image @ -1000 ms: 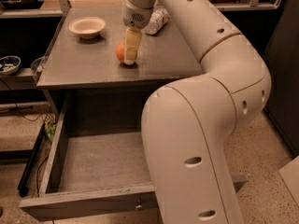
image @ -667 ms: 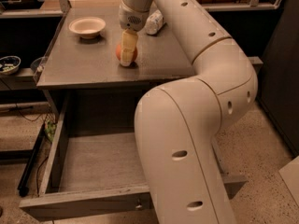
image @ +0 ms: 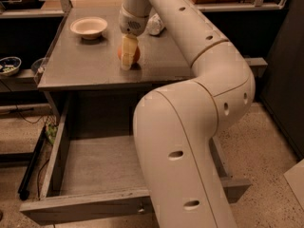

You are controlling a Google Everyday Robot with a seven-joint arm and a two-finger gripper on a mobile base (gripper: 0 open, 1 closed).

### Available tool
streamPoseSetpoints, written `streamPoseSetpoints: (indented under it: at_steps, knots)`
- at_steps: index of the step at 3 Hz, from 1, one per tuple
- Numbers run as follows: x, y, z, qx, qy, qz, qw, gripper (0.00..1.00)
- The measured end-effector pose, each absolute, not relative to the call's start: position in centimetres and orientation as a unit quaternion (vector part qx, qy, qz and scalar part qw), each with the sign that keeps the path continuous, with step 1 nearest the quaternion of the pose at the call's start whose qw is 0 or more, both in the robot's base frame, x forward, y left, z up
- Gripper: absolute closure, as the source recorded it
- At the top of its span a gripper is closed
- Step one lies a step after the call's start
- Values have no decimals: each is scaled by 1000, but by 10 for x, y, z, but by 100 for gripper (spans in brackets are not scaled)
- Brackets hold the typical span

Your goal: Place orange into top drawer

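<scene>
— Where is the arm's two-finger gripper?

— Down on the flat grey wooden table top, near the middle, at the end of that big white jointed robot arm that bends up from the foreground and reaches over the table.

— And the small round bright-orange fruit?

— On the table top, right at the gripper. The cream-coloured end of the pincer stands in front of it, so I only see orange skin showing on either side. It sits on the surface, not lifted.

— Has the pincer closed on it?

— I cannot tell from here; the front piece hides the rest.

— The wide shallow grey wooden top drawer?

— Pulled well out below the table top, towards us. Its bare floor shows, its flat front panel is nearest, and a small round metal knob peeks out beside the arm. The fruit is well apart from it, up on the table.

— Anything else up there?

— A shallow round cream bowl towards the far left corner, apart from the fruit, and a pale clear plastic bottle lying just behind the arm at the far edge.
</scene>
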State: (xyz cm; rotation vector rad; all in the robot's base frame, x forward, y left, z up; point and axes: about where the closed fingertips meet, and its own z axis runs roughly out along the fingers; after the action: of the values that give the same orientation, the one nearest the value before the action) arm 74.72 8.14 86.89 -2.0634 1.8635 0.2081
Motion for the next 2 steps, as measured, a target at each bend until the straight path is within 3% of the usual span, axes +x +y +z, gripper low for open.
streamPoseSetpoints:
  at_steps: [2]
  knots:
    - [747,81,853,-728,659,87,167,0]
